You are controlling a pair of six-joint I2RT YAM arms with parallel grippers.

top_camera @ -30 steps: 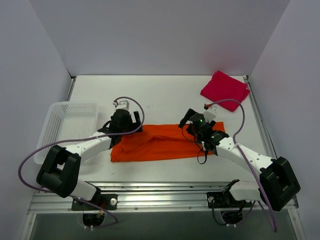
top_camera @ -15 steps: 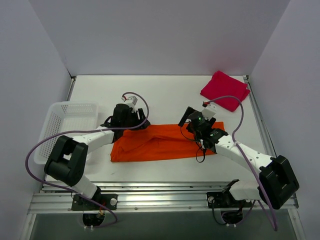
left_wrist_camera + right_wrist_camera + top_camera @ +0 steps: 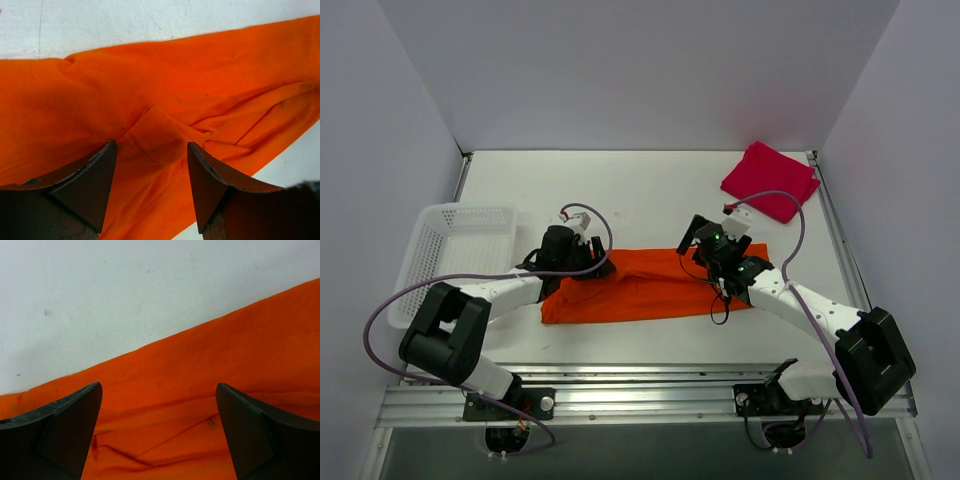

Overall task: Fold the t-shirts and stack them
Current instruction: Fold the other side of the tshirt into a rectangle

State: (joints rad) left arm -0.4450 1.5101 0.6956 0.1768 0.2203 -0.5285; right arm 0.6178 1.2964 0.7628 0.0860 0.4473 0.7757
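From above, the orange t-shirt [image 3: 645, 285] lies as a long, flattened band across the middle of the white table [image 3: 650, 190]. Its soft cloth is marked by shallow creases. The red t-shirt [image 3: 770, 180] sits folded into a compact, roughly square pad at the far right corner, well apart from the orange one. A white plastic mesh basket [image 3: 450, 255] stands at the left edge. The left gripper [image 3: 588, 262] is at the band's far left end and the right gripper [image 3: 708, 243] is over its far right part.

In the left wrist view, the dark wedge-shaped fingers [image 3: 95, 190] stand part-way open. A small raised flap of orange cloth lies between them, and they are not closed on it.

In the right wrist view, the fingers [image 3: 65, 430] are spread wide over the shirt's straight far edge and grip nothing — matte, lightly scuffed table lies beyond.
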